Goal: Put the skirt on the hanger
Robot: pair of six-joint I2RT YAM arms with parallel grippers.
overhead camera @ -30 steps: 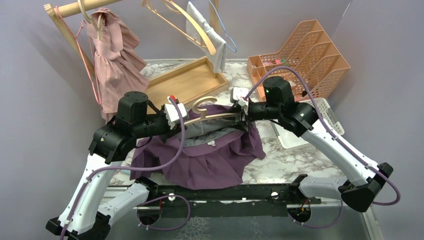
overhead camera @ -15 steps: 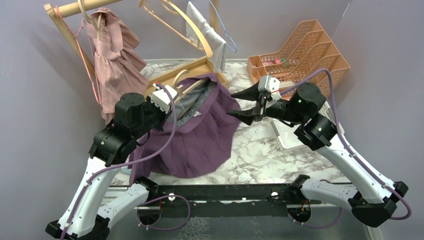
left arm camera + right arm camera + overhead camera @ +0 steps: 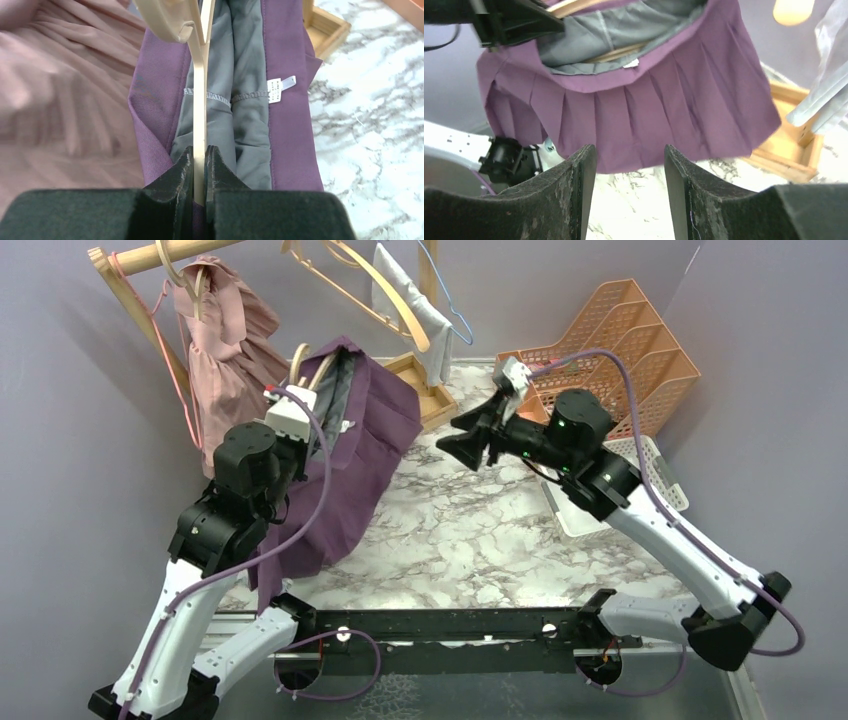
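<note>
A purple pleated skirt [image 3: 352,455] with grey lining hangs on a pale wooden hanger [image 3: 300,360], lifted off the table at the left. My left gripper [image 3: 199,150] is shut on the hanger's [image 3: 201,100] thin bar, with the skirt's [image 3: 290,130] waistband spread on both sides. In the top view its own wrist camera hides its fingers. My right gripper [image 3: 462,438] hovers open to the right of the skirt, apart from it. In the right wrist view nothing lies between its fingers [image 3: 630,149]; the skirt [image 3: 649,115] and hanger [image 3: 616,52] are beyond them.
A pink dress [image 3: 225,350] hangs from the wooden rack [image 3: 160,255] just left of the skirt. More hangers and a white garment [image 3: 410,300] hang behind. A wooden tray [image 3: 425,375], an orange organiser [image 3: 610,340] and a white basket [image 3: 655,465] stand at the back and right.
My left arm has raised the hanger and skirt from already high over the table, up and to the left. My right gripper was already part open and has drawn back from the skirt's end.
</note>
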